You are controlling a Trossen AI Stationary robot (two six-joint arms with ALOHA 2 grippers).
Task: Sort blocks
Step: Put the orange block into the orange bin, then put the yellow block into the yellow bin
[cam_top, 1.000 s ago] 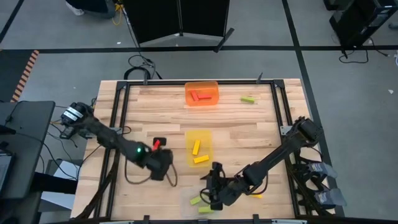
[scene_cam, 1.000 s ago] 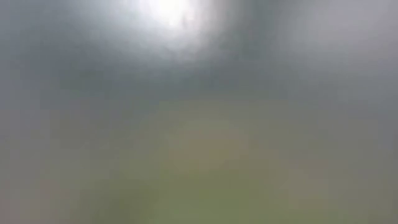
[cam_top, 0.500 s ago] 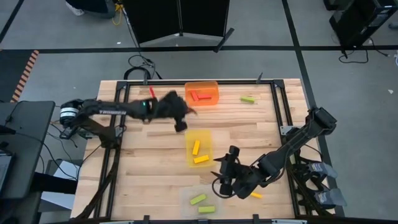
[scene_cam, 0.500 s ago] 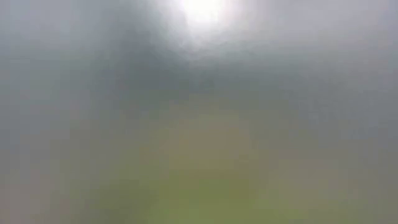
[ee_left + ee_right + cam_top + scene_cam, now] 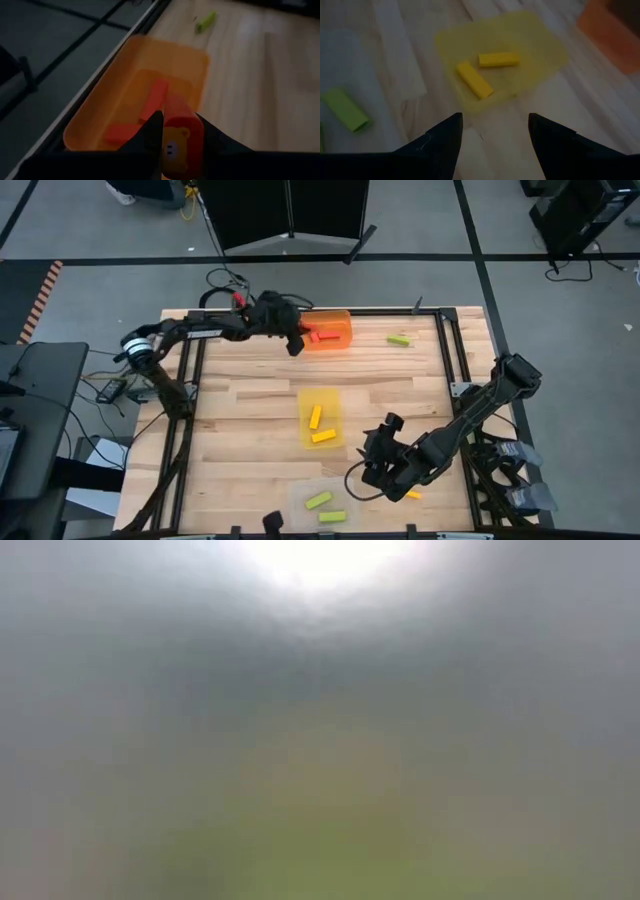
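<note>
My left gripper (image 5: 296, 343) (image 5: 178, 131) is at the left end of the orange tray (image 5: 338, 320) (image 5: 125, 70) by the table's far edge, shut on a red block (image 5: 176, 107). Red blocks (image 5: 322, 335) (image 5: 156, 92) lie in that tray. My right gripper (image 5: 362, 463) (image 5: 495, 132) is open above bare wood near the table's near right, just right of the yellow tray (image 5: 322, 402) (image 5: 540, 35) with two yellow blocks (image 5: 318, 425). A loose yellow block (image 5: 413, 494) lies beside the right arm. A green block (image 5: 399, 339) (image 5: 206, 21) lies far right. The low view shows only blur. My left gripper pinches the red block between its two fingers, on the block's long sides near the end (image 5: 181, 145) that faces the wrist camera. The block points forward along the fingers. It is lifted, its front end (image 5: 175, 102) over the orange tray's near wall.
A clear tray (image 5: 300, 492) (image 5: 340, 55) at the near edge holds two green blocks (image 5: 319, 500) (image 5: 344, 109). A dark metal frame (image 5: 190, 370) runs round the table. Bare wood lies between the trays and on the right half.
My left gripper has swung from the table's near left, up and across, to the far edge at the orange tray, carrying the red block. My right gripper has drawn back from the clear tray toward the right; the green blocks stay in that tray.
</note>
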